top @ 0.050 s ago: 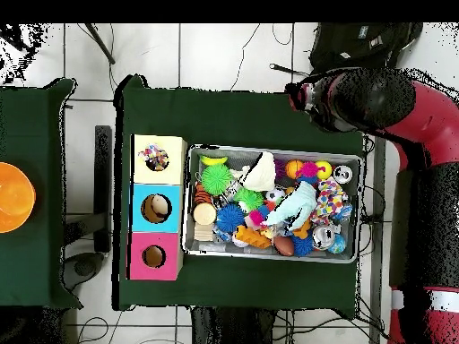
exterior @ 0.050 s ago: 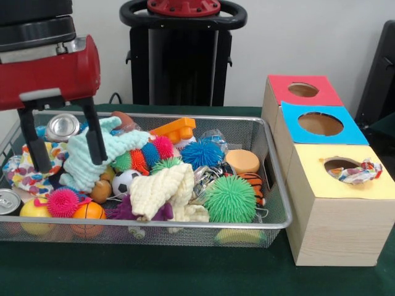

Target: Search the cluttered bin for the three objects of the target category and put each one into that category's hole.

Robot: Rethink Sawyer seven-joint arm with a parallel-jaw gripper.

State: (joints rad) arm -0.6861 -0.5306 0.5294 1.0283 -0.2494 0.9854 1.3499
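Over the left end of the wire basket in the front view, the red arm's hand hangs with its two black fingers spread wide and nothing between them. Both fingers are well clear of the pale green cloth. A colourful plastic wrapper already lies in the hole of the yellow box, so it looks like one wrapper is done and wrappers are what the robot wants. The red box and blue box have empty holes. I think two more wrappers are left, somewhere among the crinkly plastic in the basket. The basket is packed with balls and cans, so there is little room to push down. The basket's walls are low. The boxes sit just beside its right end on the green surface, so the way across looks open.
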